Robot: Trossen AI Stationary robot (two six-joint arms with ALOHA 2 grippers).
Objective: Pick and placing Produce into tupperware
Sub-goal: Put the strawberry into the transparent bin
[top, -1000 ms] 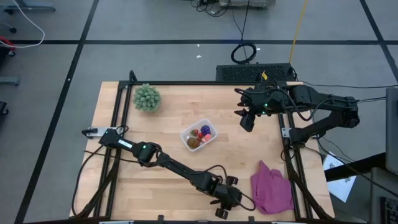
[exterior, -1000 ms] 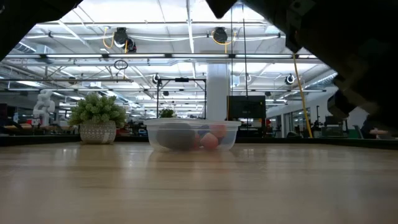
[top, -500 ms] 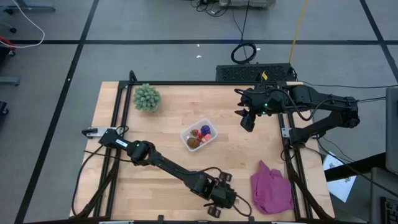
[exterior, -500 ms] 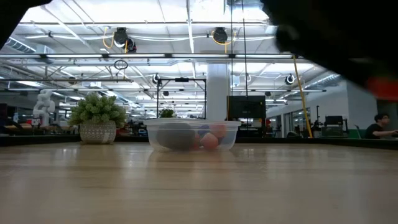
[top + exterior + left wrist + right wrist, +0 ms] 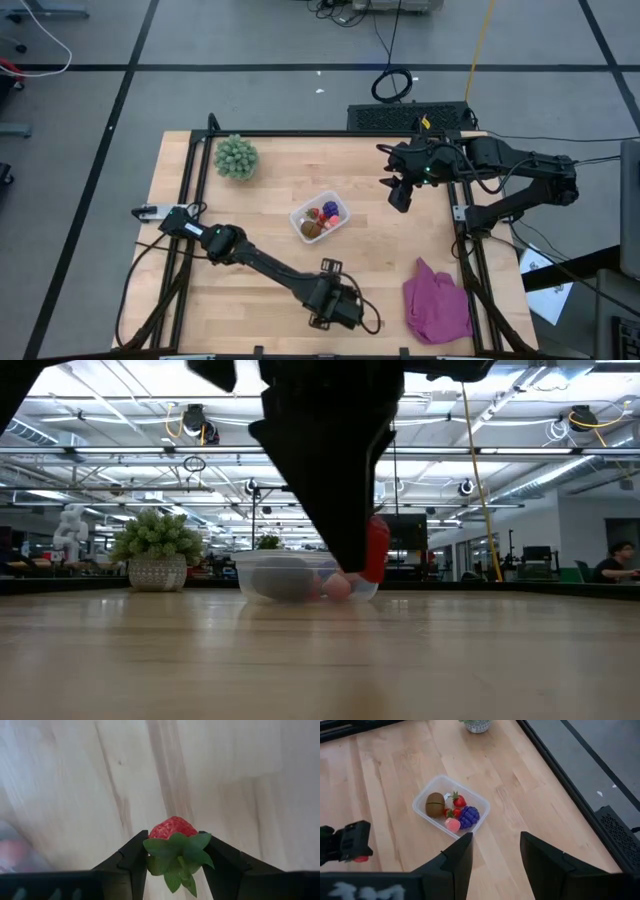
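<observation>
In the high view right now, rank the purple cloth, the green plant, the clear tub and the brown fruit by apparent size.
1. purple cloth, clearly the largest
2. clear tub
3. green plant, close to the tub in size, so these two are hard to separate
4. brown fruit, far the smallest, lying inside the tub

A red toy strawberry (image 5: 172, 828) with green leaves is clamped between the left gripper's (image 5: 173, 854) fingers, while a brown fruit (image 5: 434, 804), strawberries, a purple cluster (image 5: 468, 815) and a pink piece are held in the clear tub (image 5: 479, 801).
</observation>
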